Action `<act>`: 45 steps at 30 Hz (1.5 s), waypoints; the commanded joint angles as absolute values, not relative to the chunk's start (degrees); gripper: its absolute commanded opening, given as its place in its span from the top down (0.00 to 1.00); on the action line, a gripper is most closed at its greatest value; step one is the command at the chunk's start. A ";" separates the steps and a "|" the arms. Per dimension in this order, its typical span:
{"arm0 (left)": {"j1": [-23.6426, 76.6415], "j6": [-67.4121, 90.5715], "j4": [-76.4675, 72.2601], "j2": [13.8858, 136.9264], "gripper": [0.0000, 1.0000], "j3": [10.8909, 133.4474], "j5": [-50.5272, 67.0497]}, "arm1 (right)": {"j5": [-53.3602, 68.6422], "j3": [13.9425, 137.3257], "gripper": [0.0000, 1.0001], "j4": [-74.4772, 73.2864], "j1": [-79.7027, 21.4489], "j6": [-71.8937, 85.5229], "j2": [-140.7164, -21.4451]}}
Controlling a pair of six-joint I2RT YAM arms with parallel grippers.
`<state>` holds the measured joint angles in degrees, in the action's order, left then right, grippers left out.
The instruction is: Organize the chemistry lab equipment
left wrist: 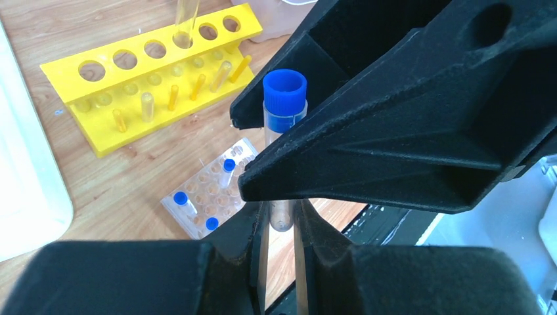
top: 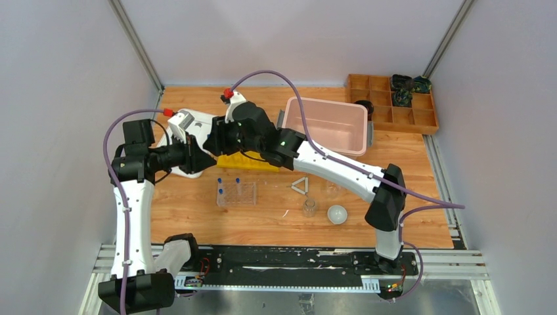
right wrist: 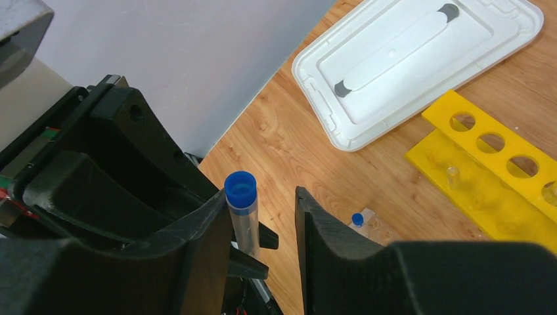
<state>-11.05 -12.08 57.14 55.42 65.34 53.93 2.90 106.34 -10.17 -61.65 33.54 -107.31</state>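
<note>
My left gripper (left wrist: 282, 226) is shut on the lower end of a clear blue-capped tube (left wrist: 284, 98) and holds it upright in the air. My right gripper (right wrist: 263, 207) is open around the same tube (right wrist: 242, 209), which rests against its left finger (right wrist: 197, 243). The two grippers meet at the table's back left, the left (top: 196, 155) beside the right (top: 213, 142). The clear plastic tube rack (top: 236, 193) holds three more blue-capped tubes and also shows in the left wrist view (left wrist: 207, 200). The white triangle (top: 299, 186), two glass cups (top: 309, 207) and the white dish (top: 337, 214) lie to its right.
A yellow tube rack (top: 253, 161) with a glass tube stands behind the clear rack and shows in the left wrist view (left wrist: 151, 72). A white grey-handled lid (right wrist: 414, 59) lies at the back left. The pink tub (top: 326, 123) and wooden tray (top: 394, 102) stand at the back right.
</note>
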 commanded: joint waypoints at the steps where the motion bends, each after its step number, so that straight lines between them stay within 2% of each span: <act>1: -10.72 -13.30 56.68 53.99 1.00 65.22 53.97 | 4.30 109.90 0.60 -12.04 -61.00 30.82 -109.05; 5: -10.72 -13.51 56.75 54.29 1.00 65.14 52.71 | 3.79 110.15 0.72 -12.52 -60.54 29.05 -109.05; 9: -10.72 -13.46 56.78 54.35 1.00 65.21 52.70 | 4.09 109.48 0.91 -12.46 -60.21 28.19 -108.48; 10: -10.72 -13.38 56.78 54.44 0.96 65.27 52.57 | 4.00 109.12 0.95 -12.35 -60.21 27.79 -108.15; 11: -10.72 -13.18 56.78 54.48 0.86 65.40 52.30 | 3.73 108.51 0.99 -12.08 -60.19 27.35 -107.75; 12: -10.72 -13.00 56.78 54.52 0.74 65.47 51.83 | 3.39 107.64 1.00 -11.63 -60.23 26.83 -107.18; 14: -10.72 -12.72 56.78 54.54 0.36 65.90 50.66 | 2.42 105.23 1.00 -10.35 -60.18 24.99 -105.39; 15: -10.72 -12.48 56.78 54.62 0.26 66.06 50.00 | 1.52 103.66 1.00 -9.53 -60.20 23.84 -104.22; 19: -10.70 -10.87 56.78 55.24 0.01 67.44 46.71 | -2.56 90.57 1.00 -2.74 -60.27 18.33 -96.74; 25: -10.72 -9.11 56.78 56.90 0.00 69.35 42.72 | -4.72 69.65 1.00 11.06 -60.58 12.87 -88.34; 31: -10.72 -8.21 56.78 57.22 0.00 70.02 42.00 | -2.43 55.07 1.00 28.42 -62.62 8.44 -87.40; 38: -10.72 -8.13 56.77 56.64 0.00 70.48 41.54 | -1.95 49.76 1.00 43.63 -66.32 1.88 -94.13; 45: -10.72 -8.57 56.72 56.06 0.00 69.82 41.06 | -0.90 48.97 1.00 50.30 -66.70 2.52 -99.87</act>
<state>-10.74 -8.51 57.12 57.10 68.51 41.67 -1.45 50.09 41.54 -66.13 4.32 -97.69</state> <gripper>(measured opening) 0.996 0.116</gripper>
